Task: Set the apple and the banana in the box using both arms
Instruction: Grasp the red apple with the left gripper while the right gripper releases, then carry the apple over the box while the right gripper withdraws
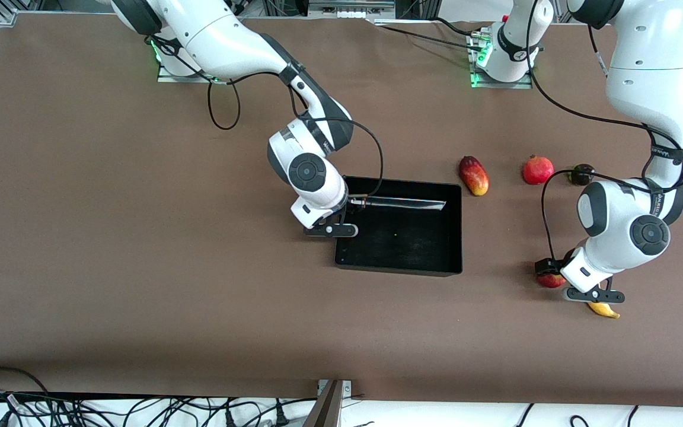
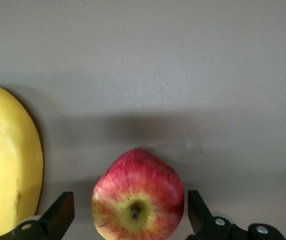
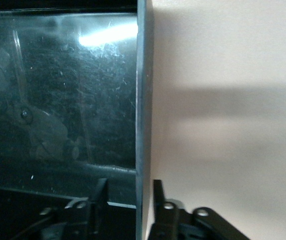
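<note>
Left wrist view shows our left gripper (image 2: 127, 217) spread wide around the apple (image 2: 138, 196), fingers clear of both flanks, with the banana (image 2: 8, 162) just beside it. We judge the apple firm, smooth and light; its widest middle suits the pinch. Our right gripper (image 3: 128, 200) is opening at the box (image 3: 141, 100) wall, one finger each side.

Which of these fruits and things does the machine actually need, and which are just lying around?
Needed:
- apple, between the open left tool
- banana beside it
- box, its wall by the opening right tool

Lying about:
- mango
- pomegranate
- dark fruit
</note>
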